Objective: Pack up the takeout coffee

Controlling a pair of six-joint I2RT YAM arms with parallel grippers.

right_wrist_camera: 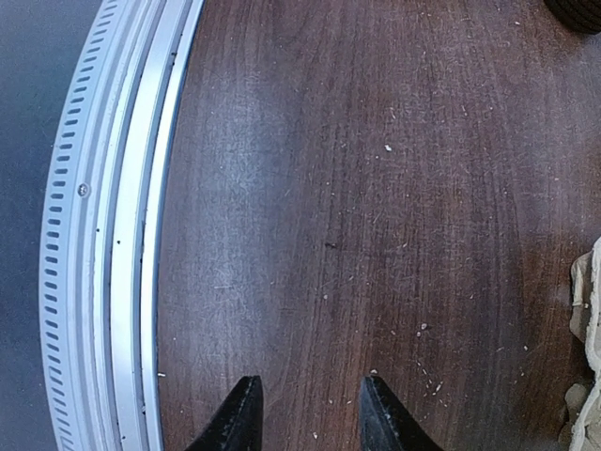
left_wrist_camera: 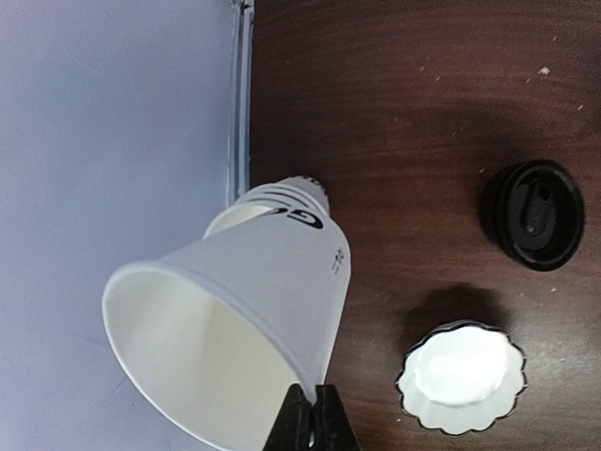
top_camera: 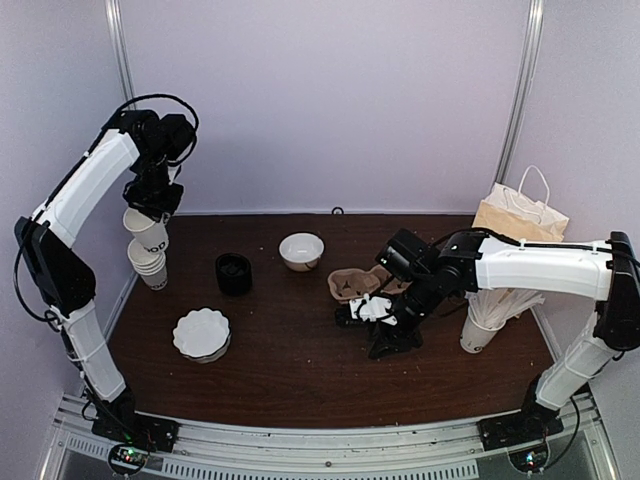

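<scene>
A dark wood-grain worktop (top_camera: 300, 350) flecked with pale crumbs carries everything. At its left edge stands a nested stack of white paper cups (top_camera: 152, 268). To the right of that sits a black round lid (top_camera: 233, 273), and nearer the front a white fluted paper dish (top_camera: 201, 334). A white bowl (top_camera: 301, 250) stands upright toward the back centre, with a brown moulded-pulp cup carrier (top_camera: 355, 284) just beside it. At the right, a white cup of paper-wrapped sticks (top_camera: 480, 330) stands in front of a brown paper bag (top_camera: 520, 215) with white handles. A slotted metal rail (top_camera: 330, 445) lines the front edge.
</scene>
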